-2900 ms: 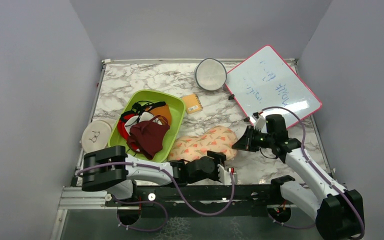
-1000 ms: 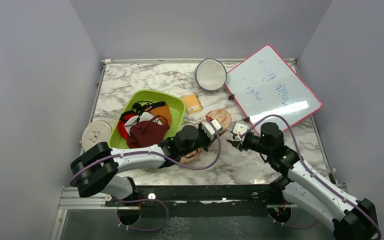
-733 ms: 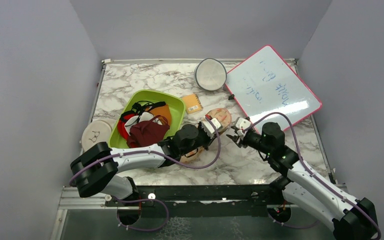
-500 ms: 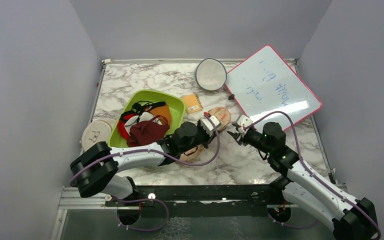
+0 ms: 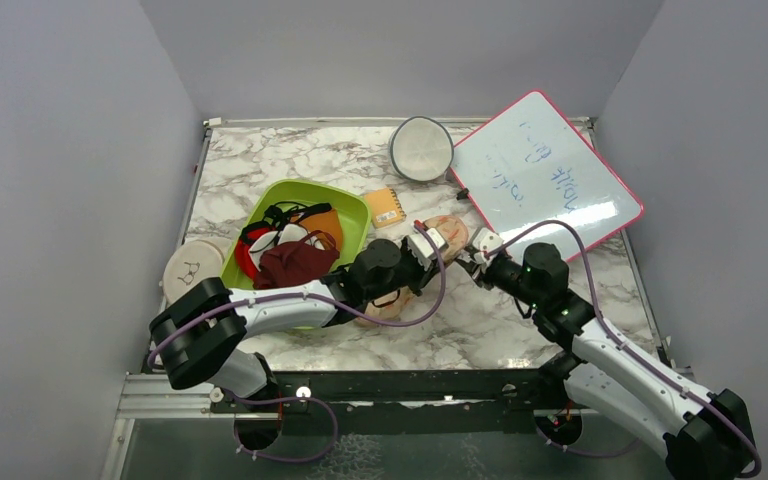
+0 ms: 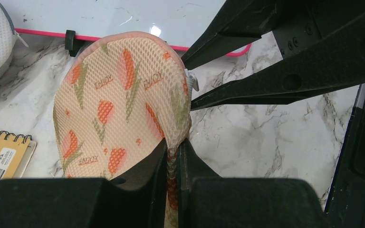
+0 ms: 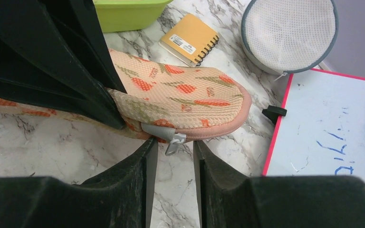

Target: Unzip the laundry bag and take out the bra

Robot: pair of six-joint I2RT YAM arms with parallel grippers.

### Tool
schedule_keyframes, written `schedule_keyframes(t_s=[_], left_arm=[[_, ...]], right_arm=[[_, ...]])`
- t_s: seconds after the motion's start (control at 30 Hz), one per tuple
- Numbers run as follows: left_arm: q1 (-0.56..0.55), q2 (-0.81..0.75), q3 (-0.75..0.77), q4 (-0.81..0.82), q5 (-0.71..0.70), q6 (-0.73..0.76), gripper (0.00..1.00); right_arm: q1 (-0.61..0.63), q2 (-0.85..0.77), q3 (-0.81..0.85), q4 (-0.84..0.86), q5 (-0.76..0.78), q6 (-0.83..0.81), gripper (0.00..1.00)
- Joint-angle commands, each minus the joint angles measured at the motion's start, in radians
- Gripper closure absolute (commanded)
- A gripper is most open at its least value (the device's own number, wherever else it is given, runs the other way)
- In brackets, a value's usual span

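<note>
The peach laundry bag [image 5: 447,232] with its tulip print is lifted at one end, and that end stands up off the marble. My left gripper [image 6: 173,147] is shut on the bag's edge, pinching the mesh fabric [image 6: 119,104]. In the right wrist view the bag [image 7: 185,95] shows its zipper round the rim. A grey metal zipper pull [image 7: 172,146] hangs from it. My right gripper [image 7: 174,141] is open, its fingertips either side of the pull and not touching it. The bra is hidden.
A green tray [image 5: 355,215] with maroon and orange cloths [image 5: 295,265] sits left of the bag. A yellow notebook [image 5: 387,207], a round grey-rimmed mesh disc [image 5: 421,148] and a pink-framed whiteboard [image 5: 545,180] lie behind. A round white disc [image 5: 192,268] lies at the left edge.
My left gripper has carried the bag's raised end up and toward the back of the table. My right gripper has moved in toward that end and its jaws have opened around the zipper pull.
</note>
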Motion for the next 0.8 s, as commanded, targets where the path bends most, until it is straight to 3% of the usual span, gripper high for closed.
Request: schedule_keyframes(t_s=[0.0,0.5,0.77], left_arm=[[0.001,0.013,0.036,0.017,0.051,-0.021,1.0],[0.001,0.015,0.041,0.008,0.053,-0.016,1.0],[0.001,0.021,0.041,0.003,0.057,-0.001,1.0]], right_arm=[[0.005,0.014,0.006,0.037,0.05,-0.013,0.71],[0.004,-0.005,0.025,-0.013,0.142,-0.017,0.98],[0.004,0.014,0.067,-0.067,0.131,-0.04,0.99]])
